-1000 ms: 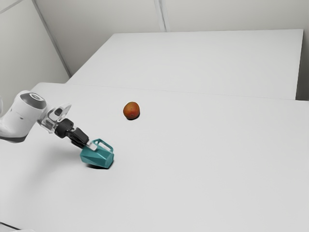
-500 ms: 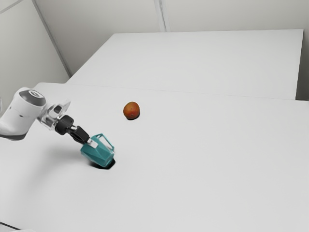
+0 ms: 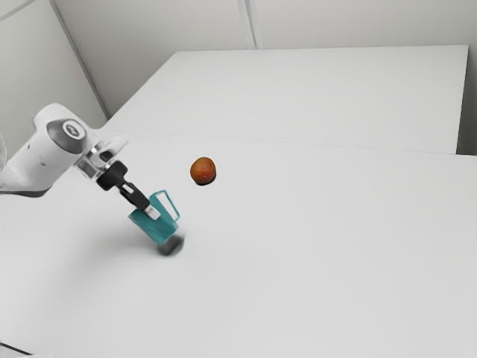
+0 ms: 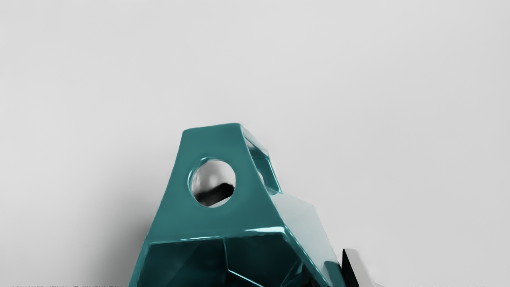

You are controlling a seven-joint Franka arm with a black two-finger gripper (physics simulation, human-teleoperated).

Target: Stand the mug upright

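My gripper [image 3: 151, 212] is shut on the teal mug [image 3: 154, 227], which hangs tilted above the white table, its shadow apart below it. The mug's base points down toward the exterior view's right, and its handle is on the upper right side there. In the wrist view the mug [image 4: 215, 223] has its mouth facing my hand; the gripper [image 4: 328, 274] holds its side wall, one finger outside and a dark part, seemingly the other finger, inside the mouth.
An orange-brown round fruit [image 3: 203, 171] rests on the white table [image 3: 313, 246], beyond the mug and slightly toward the exterior view's right. Another white surface [image 3: 313, 93] lies behind the table.
My hand has risen with the mug in its grip. The mug has come off the table and turned steeper, its base swinging downward. The fruit has stayed put.
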